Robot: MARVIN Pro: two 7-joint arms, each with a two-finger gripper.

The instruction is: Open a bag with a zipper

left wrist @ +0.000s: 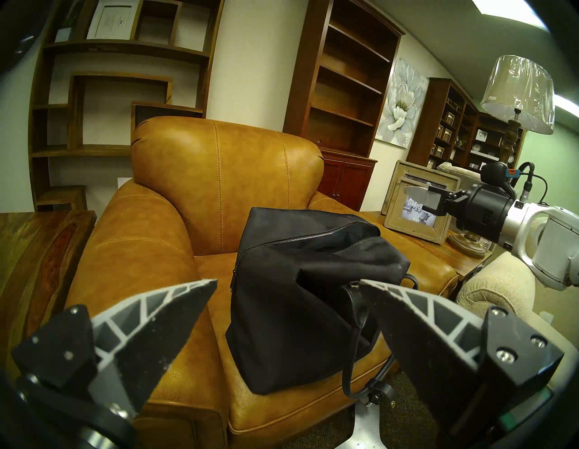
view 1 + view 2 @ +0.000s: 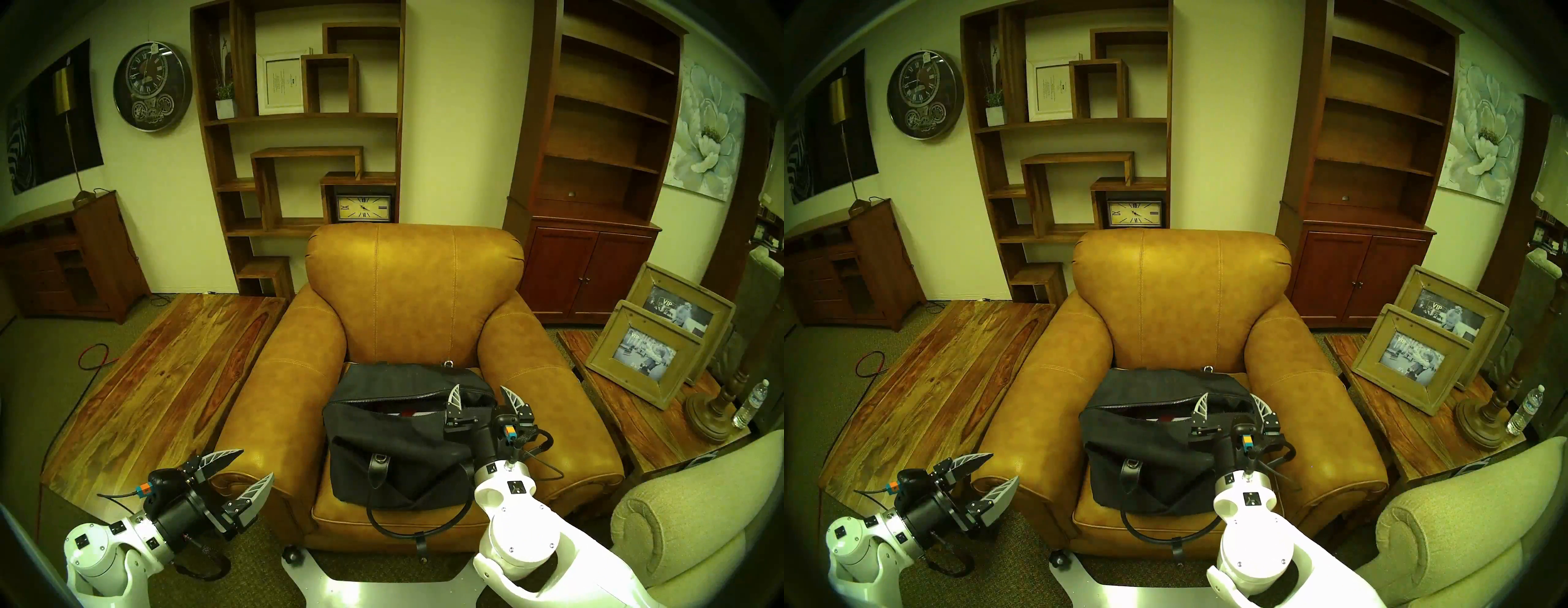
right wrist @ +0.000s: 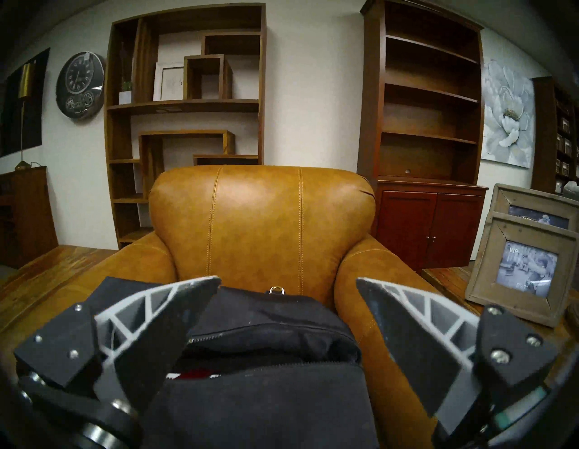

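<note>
- Fingers (image 2: 456,397) of the right gripper (image 2: 481,395) are spread wide and hold nothing. They hang over the right end of the bag (image 2: 394,450).
- Two more fingers, on the left gripper (image 2: 246,469), are wide apart too and hold nothing. That gripper is by the front of the chair's left arm, well apart from the bag.
- One black bag sits on the seat of one tan armchair (image 2: 415,288).
- Its long side runs left to right across the seat.
- One zipper (image 2: 403,398) runs along the top the same way. It is unzipped, and the top gapes. Something red and white shows inside.
- One looped handle (image 2: 407,530) hangs over the seat's front edge.
- One small metal ring (image 2: 449,363) sits at the bag's back edge.
- Two picture frames (image 2: 645,352) lean on the side table to the right, with one water bottle (image 2: 750,403) near them.
</note>
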